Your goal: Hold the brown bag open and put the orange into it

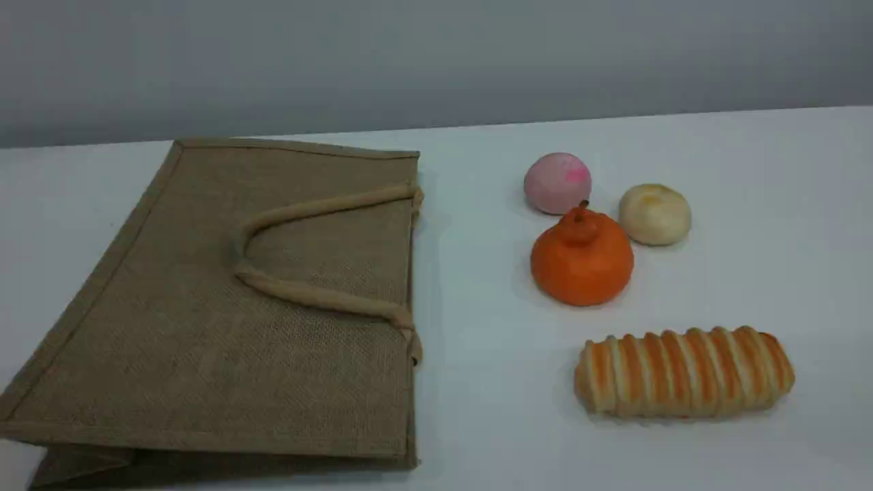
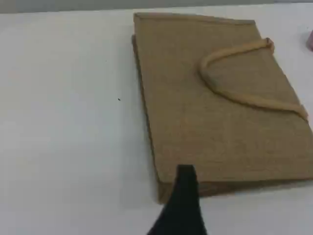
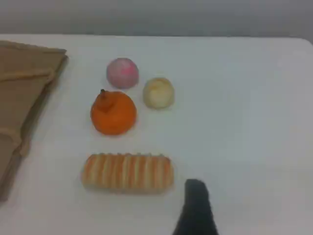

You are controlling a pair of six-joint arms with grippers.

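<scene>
Lying flat, the brown bag [image 1: 204, 354] (orange [image 1: 582, 262] well apart); both jaws wide.

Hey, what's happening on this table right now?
Nothing is being handled yet. The brown bag lies flat and closed at left; the orange sits to its right beside a pink ball, a pale bun and a striped loaf. The left gripper hangs near the bag, the right gripper near the loaf, both open.

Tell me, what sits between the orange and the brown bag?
Nothing: only bare white table separates the orange from the brown bag, clearest in the scene view.
</scene>
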